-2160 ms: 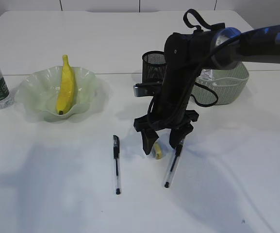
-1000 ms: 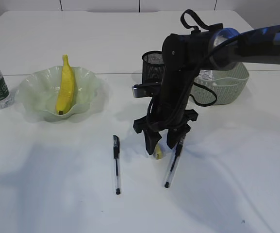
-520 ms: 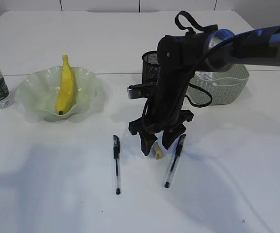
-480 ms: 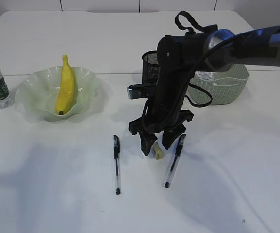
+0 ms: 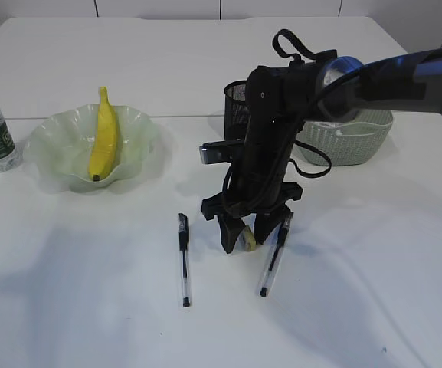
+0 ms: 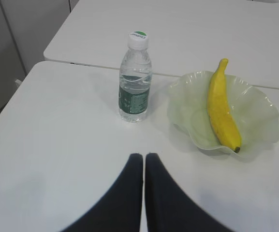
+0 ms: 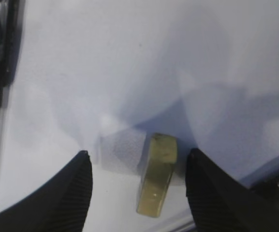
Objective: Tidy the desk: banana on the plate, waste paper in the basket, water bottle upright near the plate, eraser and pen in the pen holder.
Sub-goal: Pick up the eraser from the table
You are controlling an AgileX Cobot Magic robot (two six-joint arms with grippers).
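The eraser (image 7: 157, 174) lies on the desk (image 7: 129, 58) at lower centre of the right wrist view, between the spread fingers (image 7: 76, 193) of the right gripper (image 5: 245, 239), apart from both. Close squarely on its long sides (a pen (image 5: 273, 255) lies just beside, lower right) before lifting toward the pen holder (image 5: 236, 103). The left gripper (image 6: 143, 166) stays pressed together, empty.

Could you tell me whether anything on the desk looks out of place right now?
Two pens and the eraser lie loose on the desk, outside the pen holder. Nothing looks spilled or damaged.
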